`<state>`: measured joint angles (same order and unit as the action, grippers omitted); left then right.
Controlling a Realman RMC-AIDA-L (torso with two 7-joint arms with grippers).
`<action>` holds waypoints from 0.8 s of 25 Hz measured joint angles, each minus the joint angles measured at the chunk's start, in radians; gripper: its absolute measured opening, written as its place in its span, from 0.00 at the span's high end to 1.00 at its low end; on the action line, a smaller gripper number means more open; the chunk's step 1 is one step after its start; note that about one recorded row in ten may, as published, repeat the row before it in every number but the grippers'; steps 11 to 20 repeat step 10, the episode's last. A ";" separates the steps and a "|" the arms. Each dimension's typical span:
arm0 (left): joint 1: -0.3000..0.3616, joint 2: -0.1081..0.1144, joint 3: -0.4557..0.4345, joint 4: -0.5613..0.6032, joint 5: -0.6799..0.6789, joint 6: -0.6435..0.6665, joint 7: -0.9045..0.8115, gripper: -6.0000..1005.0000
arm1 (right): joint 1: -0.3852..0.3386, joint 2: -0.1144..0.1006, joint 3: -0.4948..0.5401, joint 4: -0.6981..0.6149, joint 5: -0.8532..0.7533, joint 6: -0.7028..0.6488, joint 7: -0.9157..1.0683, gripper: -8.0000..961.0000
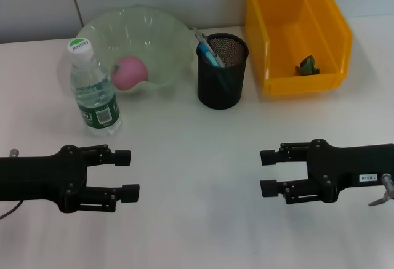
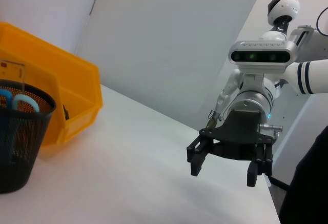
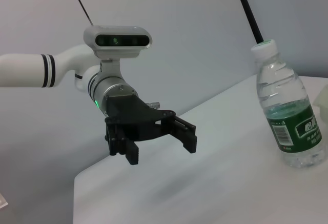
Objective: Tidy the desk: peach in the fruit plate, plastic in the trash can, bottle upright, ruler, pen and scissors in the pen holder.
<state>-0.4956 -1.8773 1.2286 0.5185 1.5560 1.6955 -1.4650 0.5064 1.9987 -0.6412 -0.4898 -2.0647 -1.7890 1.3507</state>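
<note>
Nearest the robot, above the white desk (image 1: 197, 158), the left gripper (image 1: 126, 173) and right gripper (image 1: 268, 172) hover facing each other, fingers spread and holding nothing. Farther back, the water bottle (image 1: 93, 90) stands upright at the left, just in front of the translucent fruit plate (image 1: 163, 41) holding the peach (image 1: 129, 72). Right of these stand the black mesh pen holder (image 1: 221, 78), containing blue-handled scissors (image 2: 15, 100) and a ruler (image 2: 13, 73), and the yellow bin (image 1: 295, 29) with a small green scrap (image 1: 306, 66).
</note>
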 joint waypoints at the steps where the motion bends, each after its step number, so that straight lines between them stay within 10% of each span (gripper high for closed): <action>1: -0.001 -0.001 0.001 0.000 0.000 0.001 0.000 0.14 | 0.000 0.000 0.000 0.000 0.000 0.000 0.000 0.23; 20: -0.002 -0.007 0.002 0.000 0.002 0.003 0.001 0.14 | -0.002 0.000 0.000 0.001 0.000 -0.001 -0.001 0.23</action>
